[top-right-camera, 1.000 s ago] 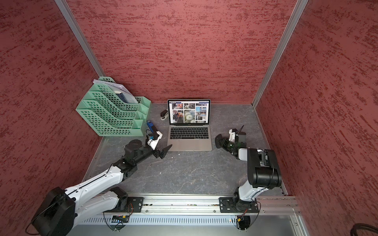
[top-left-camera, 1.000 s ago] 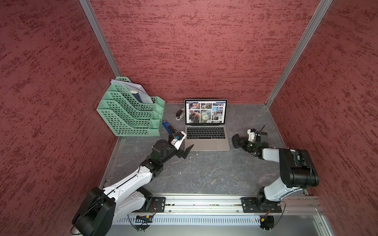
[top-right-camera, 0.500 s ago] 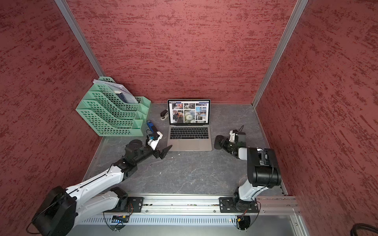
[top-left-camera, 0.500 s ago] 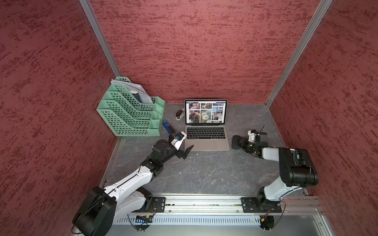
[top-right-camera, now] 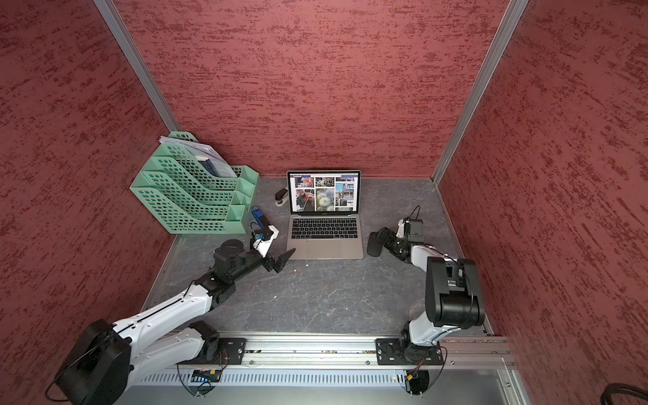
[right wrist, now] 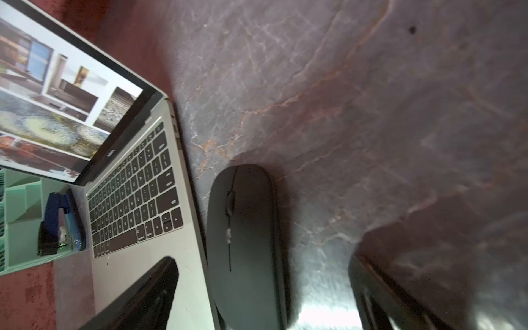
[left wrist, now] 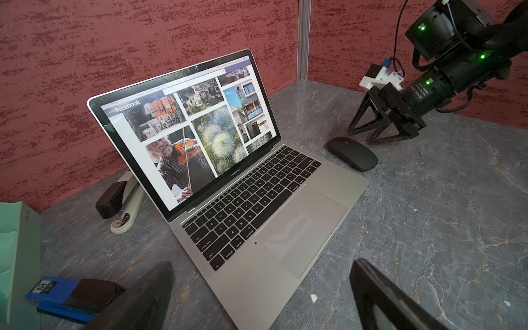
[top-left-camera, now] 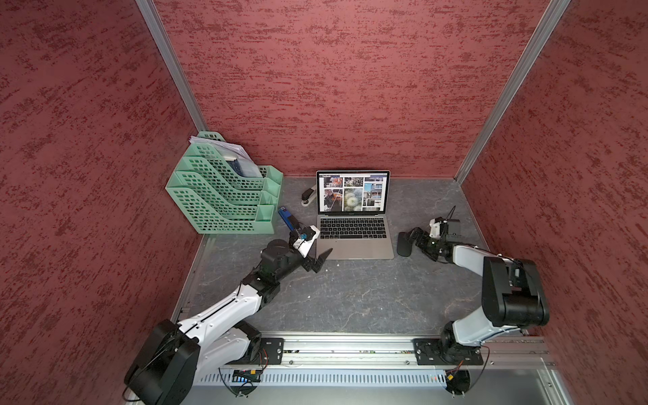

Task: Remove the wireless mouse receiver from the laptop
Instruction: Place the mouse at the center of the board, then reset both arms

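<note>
Receiver stub at the laptop's side; both sets of jaws spread.
The wireless mouse receiver (right wrist: 179, 143), blurred, shows as a tiny dull stub on the 3 o'clock edge of the silver laptop (top-left-camera: 354, 242), near the hinge. The right gripper (left wrist: 359, 137) hangs spread just above the black mouse (left wrist: 352, 153). The left gripper (left wrist: 263, 265) is equally wide at the laptop's 7 o'clock corner.

A mint-green perforated file rack (top-left-camera: 217, 196) stands at the left of centre in both top views, against the red textured wall (top-left-camera: 333, 70), with papers (top-left-camera: 224, 149) in its rear tier. Just right of the rack, a flat blue and black object (top-left-camera: 285, 217) lies on the grey marbled table (top-left-camera: 350, 298). Above that, a black-and-cream stapler (top-left-camera: 308, 195) rests near the back wall. A black oval mouse (top-left-camera: 404, 243) lies right of centre.
</note>
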### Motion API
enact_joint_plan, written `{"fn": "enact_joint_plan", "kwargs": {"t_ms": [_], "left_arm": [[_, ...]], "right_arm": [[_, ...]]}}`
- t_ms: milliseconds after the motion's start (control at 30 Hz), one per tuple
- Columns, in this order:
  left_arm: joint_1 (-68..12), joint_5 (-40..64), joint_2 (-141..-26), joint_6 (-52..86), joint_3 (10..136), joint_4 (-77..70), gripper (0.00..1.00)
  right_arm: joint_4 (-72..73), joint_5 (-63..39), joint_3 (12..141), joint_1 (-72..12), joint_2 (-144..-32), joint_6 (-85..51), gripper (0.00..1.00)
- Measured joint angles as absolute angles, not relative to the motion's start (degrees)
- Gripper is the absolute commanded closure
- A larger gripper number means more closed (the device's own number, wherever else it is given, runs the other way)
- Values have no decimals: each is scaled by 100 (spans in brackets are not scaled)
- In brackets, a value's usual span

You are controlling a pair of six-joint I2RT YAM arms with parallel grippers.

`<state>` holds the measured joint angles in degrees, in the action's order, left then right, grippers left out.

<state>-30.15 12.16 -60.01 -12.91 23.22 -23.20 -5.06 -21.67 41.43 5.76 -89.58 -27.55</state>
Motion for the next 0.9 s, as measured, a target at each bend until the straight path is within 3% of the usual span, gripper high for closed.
{"fn": "enact_joint_plan", "kwargs": {"t_ms": [300,667,900], "left_arm": [[-2993,1282,-6038,-1291,2322,-2324,0],[-2985,1278,-5953,-1297,2322,-2320,0],[-2985,1267,-5953,-1334,2322,-2320,0]], "right_arm": [[-2692,-810,5677,-244,-8945,-2366,2],[-3916,-172,6657,-773,-9253,-1896,2],[-4482,191,7035,-891,-10027,-1846,2]]}}
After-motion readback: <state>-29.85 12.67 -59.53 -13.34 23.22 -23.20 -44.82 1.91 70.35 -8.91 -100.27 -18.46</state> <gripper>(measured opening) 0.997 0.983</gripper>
